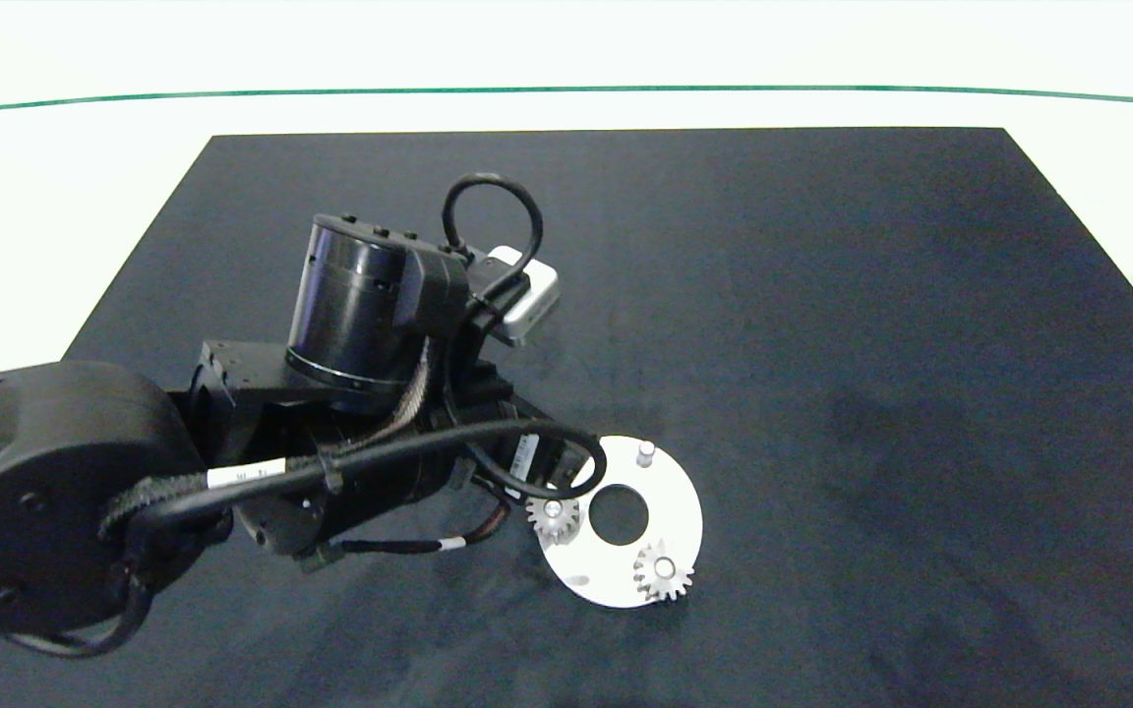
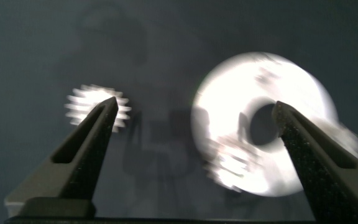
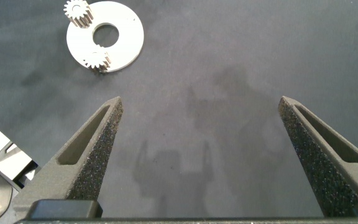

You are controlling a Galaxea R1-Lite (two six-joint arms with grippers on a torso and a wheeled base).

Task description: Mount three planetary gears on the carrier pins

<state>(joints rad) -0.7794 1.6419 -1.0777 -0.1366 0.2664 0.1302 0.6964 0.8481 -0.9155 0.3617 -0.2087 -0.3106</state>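
**Two gears seated, third loose on mat**

Two planetary gears on carrier pins: one at disc's left edge (image 1: pixel 554 513), one at near edge (image 1: pixel 664 571). Third pin (image 1: pixel 645 453) bare, at far edge of white disc (image 1: pixel 677 492). Third gear (image 2: pixel 98 107) flat on the dark mat beside the disc, clear of it, seen only in left wrist view, motion-blurred.

Handling, judged: small metal spur gear, stiff, dense for its size, smooth and likely slippery. Low profile on the mat, so little flank to grab. Best pinched across the tooth tips on opposite sides, bore left clear for the pin. Bore-to-pin fit probably close; tilt would jam it. Teeth need no meshing with neighbours here.

Disc flat, ring-shaped, large centre hole, matte white; pins short whitish cylinders. Worktop (image 1: pixel 822 295) covered by dark, slightly grainy mat.

Left gripper (image 2: pixel 194 112) above gear and disc, fingers spread wide, holding nothing. Right gripper (image 3: pixel 201 106) parked well off to the right, spread wide too, empty; foam-textured pads (image 3: pixel 107 134).
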